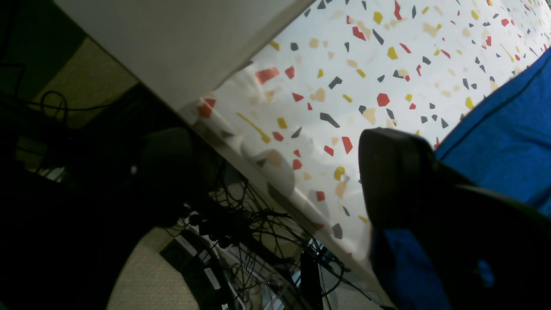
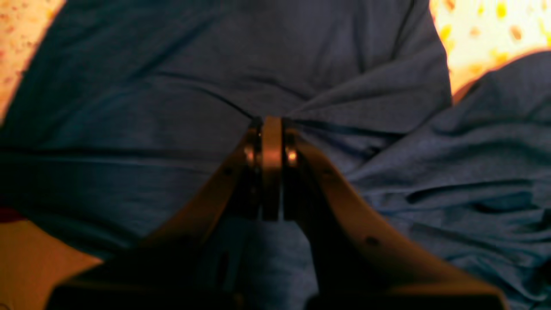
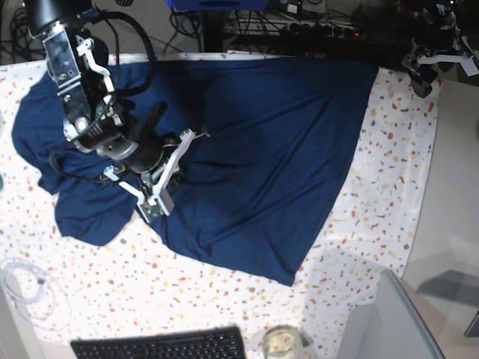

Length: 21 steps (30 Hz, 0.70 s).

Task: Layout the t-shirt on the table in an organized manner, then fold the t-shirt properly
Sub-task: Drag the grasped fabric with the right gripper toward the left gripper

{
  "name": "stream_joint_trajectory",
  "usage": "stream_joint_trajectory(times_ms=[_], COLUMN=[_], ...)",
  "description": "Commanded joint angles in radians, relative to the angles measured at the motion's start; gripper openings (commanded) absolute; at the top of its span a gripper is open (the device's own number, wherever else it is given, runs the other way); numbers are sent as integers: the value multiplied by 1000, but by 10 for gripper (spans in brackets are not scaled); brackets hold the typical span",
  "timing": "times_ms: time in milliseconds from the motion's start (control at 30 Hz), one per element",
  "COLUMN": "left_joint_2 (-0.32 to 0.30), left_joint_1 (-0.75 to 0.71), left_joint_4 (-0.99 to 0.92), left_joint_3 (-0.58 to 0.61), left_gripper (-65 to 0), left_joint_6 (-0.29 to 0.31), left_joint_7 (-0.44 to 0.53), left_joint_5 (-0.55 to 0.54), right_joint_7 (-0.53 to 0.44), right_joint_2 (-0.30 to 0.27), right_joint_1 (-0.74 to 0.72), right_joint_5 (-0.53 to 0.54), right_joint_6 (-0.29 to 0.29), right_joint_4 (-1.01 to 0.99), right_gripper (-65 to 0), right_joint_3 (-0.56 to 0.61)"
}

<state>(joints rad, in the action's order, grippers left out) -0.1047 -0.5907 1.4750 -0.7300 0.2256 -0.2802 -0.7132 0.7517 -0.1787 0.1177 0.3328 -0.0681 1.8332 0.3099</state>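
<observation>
T-shirt (image 1: 508, 142) cloth fills the right edge of the left wrist view, bright blue under the light, lying on the table (image 1: 344, 86), a white top flecked red, yellow and grey; beyond the table's edge hang tangled black cables (image 1: 241, 224) over pale floor, and a plain grey panel (image 1: 181, 38) crosses the upper part. One dark finger (image 1: 396, 172) of the left gripper stands over the table right by the cloth's hem, with nothing against it; the other is at the left, past the table's edge, and the jaws are spread wide. From the right wrist, the t-shirt (image 2: 172, 86) is dim navy, thin and creased, with folds running toward the right gripper (image 2: 271, 125), whose jaws are pressed together on a pinch of the fabric. In the base view the t-shirt (image 3: 284, 149) lies spread over most of the table (image 3: 374, 217), rumpled at its left end, with the right gripper (image 3: 196, 135) raised over its left-centre part; a black keyboard (image 3: 161, 346) and a glass jar (image 3: 282, 342) sit along the near edge, and a coiled white cable (image 3: 22, 288) lies at lower left.
</observation>
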Motion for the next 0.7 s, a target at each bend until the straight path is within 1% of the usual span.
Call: stream_joint_trajectory(times_ms=[0,100,200,267,400,467,533,667], left_joint_2=[-13,-13,-13,-13,-13,-13,-13,-13], left_joint_1=[-7,-7,-7,-2,7,8,8,8], left_joint_4=[14,14,14,14,-7,-15,-20,-20], left_joint_3=[-9,-9,-9,-9,-9,-9,-9,-9], left_gripper=[-71,-71,-71,-71,-71,-71,-71,-71], left_joint_6=[8,8,8,8,8,8,8,8], left_joint_7=[22,22,22,22,22,22,22,22], left_joint_5=[-10,-10,-10,-10,-10,-10,-10,-10], right_joint_7=[-8,12,6,4,-1,-37,-65,-74], right_joint_2=[0,3,5,5,6,6,6,6], right_joint_1=[6,49,109,130,142,139,133,109], right_joint_5=[4,9,9,9,9,9,9,9], right_joint_6=[-8,-11,-14,-39,-48,-48,-48,-48], right_joint_4=[46,102,133,132,87,61,26,-48], right_gripper=[-650,-650,-650,-650,-650,-650,-650,-650], right_joint_3=[-1,2,21,59,153,194,220,268])
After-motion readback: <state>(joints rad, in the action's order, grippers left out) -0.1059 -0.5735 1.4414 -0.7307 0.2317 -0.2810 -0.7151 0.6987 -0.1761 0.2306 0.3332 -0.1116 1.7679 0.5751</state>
